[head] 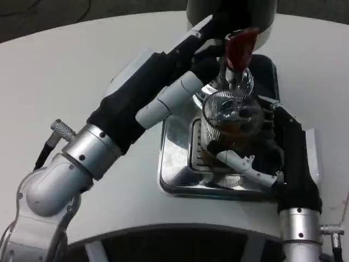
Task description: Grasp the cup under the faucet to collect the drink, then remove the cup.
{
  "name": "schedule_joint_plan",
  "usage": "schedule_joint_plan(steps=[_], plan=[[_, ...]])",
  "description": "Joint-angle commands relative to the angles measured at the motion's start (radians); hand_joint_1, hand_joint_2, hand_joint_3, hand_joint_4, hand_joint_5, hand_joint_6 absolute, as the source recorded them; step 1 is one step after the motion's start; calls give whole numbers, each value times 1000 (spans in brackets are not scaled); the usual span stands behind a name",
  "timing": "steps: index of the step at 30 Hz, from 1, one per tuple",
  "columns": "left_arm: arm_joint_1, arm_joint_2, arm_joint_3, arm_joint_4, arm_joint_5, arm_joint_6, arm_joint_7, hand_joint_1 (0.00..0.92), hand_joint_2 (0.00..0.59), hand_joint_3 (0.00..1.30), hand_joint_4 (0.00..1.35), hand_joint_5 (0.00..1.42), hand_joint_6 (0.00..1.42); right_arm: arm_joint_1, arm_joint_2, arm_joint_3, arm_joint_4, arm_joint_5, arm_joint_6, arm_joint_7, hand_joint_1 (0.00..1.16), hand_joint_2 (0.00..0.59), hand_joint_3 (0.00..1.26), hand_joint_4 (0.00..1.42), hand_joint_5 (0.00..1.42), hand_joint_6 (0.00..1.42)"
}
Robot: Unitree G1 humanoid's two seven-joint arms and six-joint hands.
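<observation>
Glass cup sits just right of the picture's centre, clear and ribbed, with dark brown drink in its lower part. It stands over a shiny metal drip tray on the white table, right below the faucet, whose red handle sticks up at twelve o'clock from the cup. Behind the handle, at the top edge, is the rounded body of the drink dispenser.

From five o'clock the right hand comes up along the tray's right side and wraps the cup: black fingers lie against the cup's three o'clock side and a white finger curves under it at six o'clock, so this hand grips the cup.

From eight o'clock the left forearm crosses the table toward one o'clock, and the left hand reaches up to the faucet area, just at nine o'clock of the red handle. Its fingertips are lost against the dark dispenser parts, so I cannot tell whether it grips the handle or merely rests beside it.
</observation>
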Motion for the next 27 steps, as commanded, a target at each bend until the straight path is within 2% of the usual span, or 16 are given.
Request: schedule_joint_plan(steps=[1, 20, 27], plan=[[22, 8, 10, -31, -13, 10, -10, 0, 79, 55, 0, 110, 113, 24, 7, 15, -46, -13, 2, 13, 966, 152, 692, 755, 822, 675], [65, 27, 26, -112, -5, 20, -8, 0, 79, 66, 0, 101, 109, 45, 10, 24, -120, -43, 11, 25, 973, 139, 743, 796, 905, 746], [98, 32, 42, -165, -8, 22, 2, 0, 79, 78, 0, 103, 108, 65, 12, 38, -174, -52, 8, 34, 973, 133, 745, 796, 919, 768]])
